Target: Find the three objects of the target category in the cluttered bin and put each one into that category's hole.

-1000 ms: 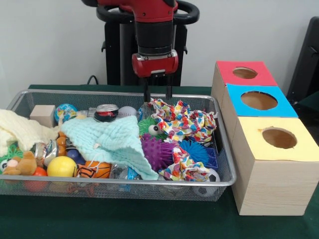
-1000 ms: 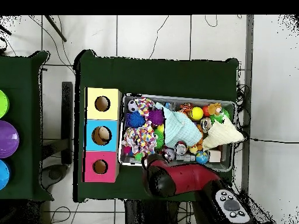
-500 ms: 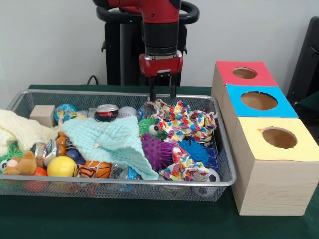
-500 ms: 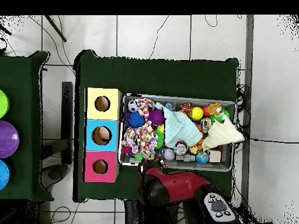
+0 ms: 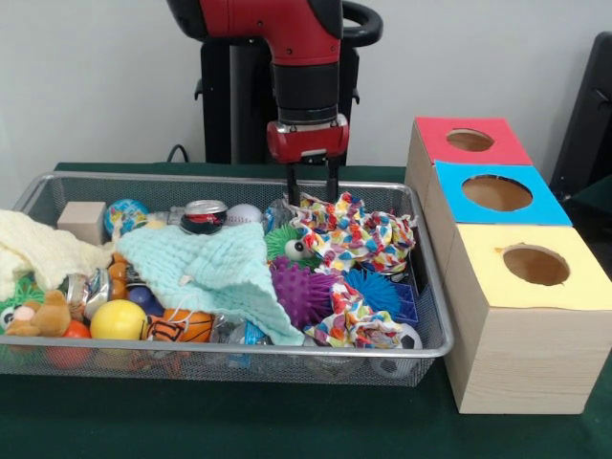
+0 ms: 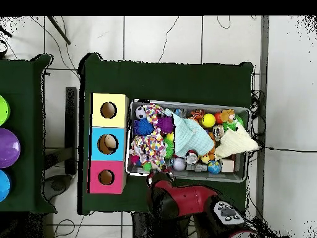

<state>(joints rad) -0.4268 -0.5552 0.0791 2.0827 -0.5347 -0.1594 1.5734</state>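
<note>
From the front, the gripper (image 5: pixel 313 185) hangs empty with jaws parted over the wire-mesh bin's (image 5: pixel 435 325) far rim, above a crumpled patterned cloth (image 5: pixel 354 229); overhead, the arm (image 6: pixel 179 199) hides it.

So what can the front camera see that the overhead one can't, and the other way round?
Only the front view shows the gripper with two fingers apart, hanging over the patterned cloth at the bin's back edge. Only the overhead view shows tiled floor around the table and coloured bowls on another table. Both show the wire bin of toys and the three holed boxes.
</note>
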